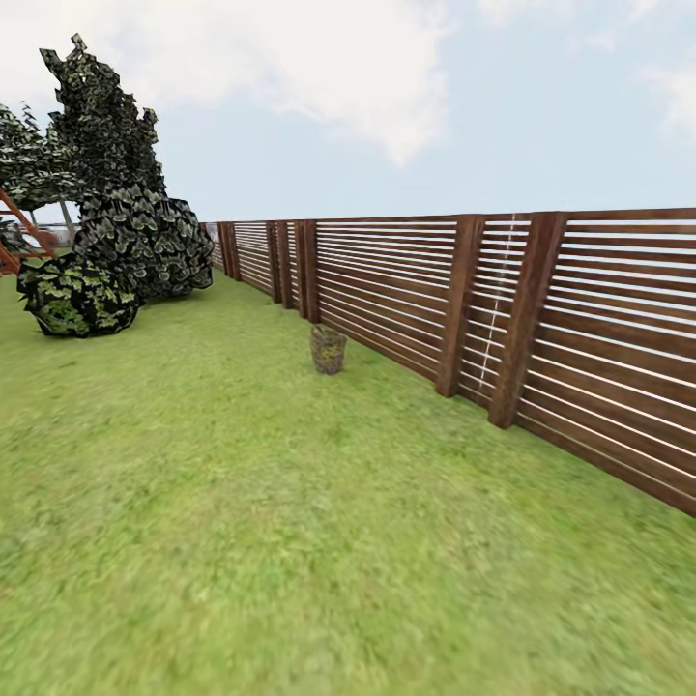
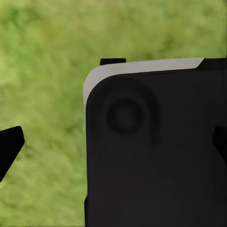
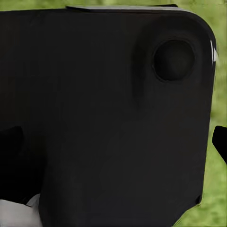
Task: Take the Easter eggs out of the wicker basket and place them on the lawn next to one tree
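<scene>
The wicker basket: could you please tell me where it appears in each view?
Head view: wicker basket stands on the lawn just left of centre, near the wooden fence.
Left wrist view: not in it.
Right wrist view: not in it.
Shared landmark: the green lawn.

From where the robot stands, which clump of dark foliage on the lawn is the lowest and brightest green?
The small rounded bush at the far left front; the foliage masses behind it are taller and darker.

Dark robot body panel [image 2: 156,151], mottled green lawn [image 2: 47,56] behind it
</scene>
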